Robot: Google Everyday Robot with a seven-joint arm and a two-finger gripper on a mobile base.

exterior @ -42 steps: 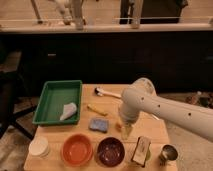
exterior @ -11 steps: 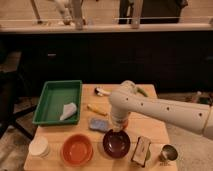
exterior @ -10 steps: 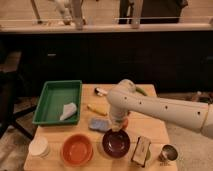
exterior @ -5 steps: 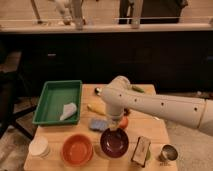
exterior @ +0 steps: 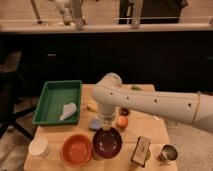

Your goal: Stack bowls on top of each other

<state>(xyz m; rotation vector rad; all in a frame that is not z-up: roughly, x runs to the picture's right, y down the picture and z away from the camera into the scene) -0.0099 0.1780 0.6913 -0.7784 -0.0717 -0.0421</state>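
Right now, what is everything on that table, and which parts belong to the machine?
Orange bowl: one, orange, table front, left of centre.
Maroon bowl: one, dark maroon, right beside it.
Tray: one, green, back left.
Cloth: one, white, inside the tray.
Cup stack: one, white, front left corner.
Metal cup: one, silver, front right.
Packet: one, between maroon bowl and metal cup.
Blue block: one, behind the bowls.
Table: one, wooden.
Arm: one, white, from the right.
Gripper: one, above the maroon bowl's far rim.

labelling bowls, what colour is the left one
Orange bowl, camera view; gripper hovers over the maroon bowl.
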